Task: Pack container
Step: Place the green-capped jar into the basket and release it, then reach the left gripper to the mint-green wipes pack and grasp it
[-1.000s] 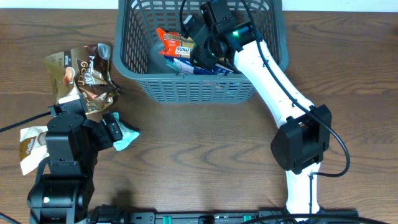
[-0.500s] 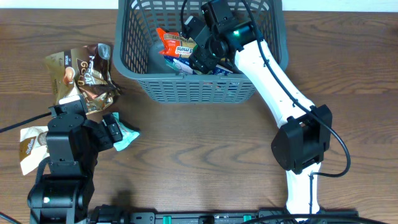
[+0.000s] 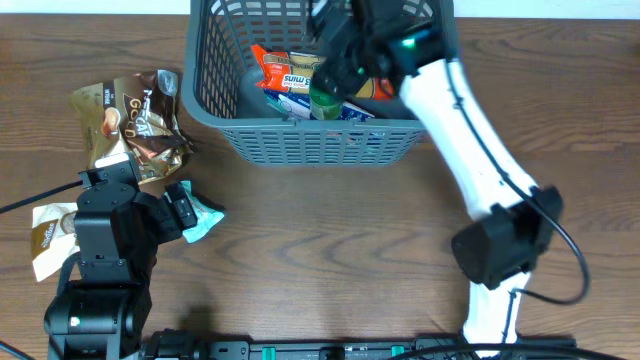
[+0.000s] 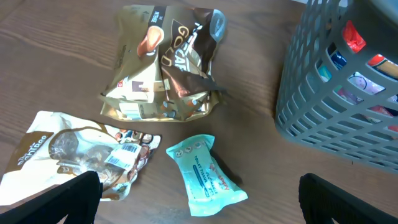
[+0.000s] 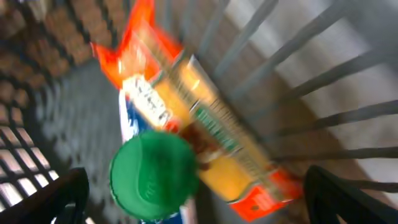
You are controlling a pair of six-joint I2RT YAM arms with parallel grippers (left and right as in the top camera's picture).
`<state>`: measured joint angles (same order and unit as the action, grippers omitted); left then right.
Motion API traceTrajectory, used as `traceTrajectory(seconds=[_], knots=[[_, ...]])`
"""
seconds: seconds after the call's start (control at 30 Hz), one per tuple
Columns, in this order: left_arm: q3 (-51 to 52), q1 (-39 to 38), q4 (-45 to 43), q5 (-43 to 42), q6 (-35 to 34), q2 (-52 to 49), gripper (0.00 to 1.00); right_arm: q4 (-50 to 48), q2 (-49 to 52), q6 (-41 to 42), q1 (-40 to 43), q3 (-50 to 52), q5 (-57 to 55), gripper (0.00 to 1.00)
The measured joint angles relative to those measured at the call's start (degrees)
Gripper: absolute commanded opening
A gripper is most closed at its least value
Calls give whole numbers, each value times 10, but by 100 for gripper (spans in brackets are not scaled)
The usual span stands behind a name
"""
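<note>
At the far side of the table (image 3: 330,230) sits the container (image 3: 215,90), with a green-topped thing (image 3: 325,100) inside. The right gripper (image 5: 199,202) hangs over it, wide and empty, so that thing looks dropped off. The left gripper (image 4: 199,199) hovers wide open above a teal pack (image 4: 204,167), maybe the next pick.

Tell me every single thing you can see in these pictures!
basket: one, dark grey, top middle of the table
snack packet: one, orange, inside the basket
round-topped thing: one, green, inside the basket
flat packet: one, blue, inside the basket
coffee bag: one, brown and gold, on the table left of the basket
pouch: one, cream and brown, on the table's left side
small packet: one, teal, beside the pouch
table: one, brown wood
left gripper: one, black, open, by the small packet
right gripper: one, black, open, over the basket
</note>
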<state>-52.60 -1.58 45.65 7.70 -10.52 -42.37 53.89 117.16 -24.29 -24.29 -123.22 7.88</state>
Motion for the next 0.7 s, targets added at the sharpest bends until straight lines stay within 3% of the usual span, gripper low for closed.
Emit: traceTrajectory(seconds=[0.2, 0.37, 0.53, 0.7], knots=[[0, 0, 5, 0, 0, 0, 98, -7, -113, 49, 54, -73, 17, 99], [-15, 1, 50, 0, -20, -5, 99, 57, -209, 198, 202, -101, -2, 99], [-167, 32, 233, 1, -76, -78, 98, 166, -221, 329, 359, -98, -10, 99], [-387, 84, 400, -6, -127, -205, 99, 233, -185, 368, 428, -74, -8, 99]])
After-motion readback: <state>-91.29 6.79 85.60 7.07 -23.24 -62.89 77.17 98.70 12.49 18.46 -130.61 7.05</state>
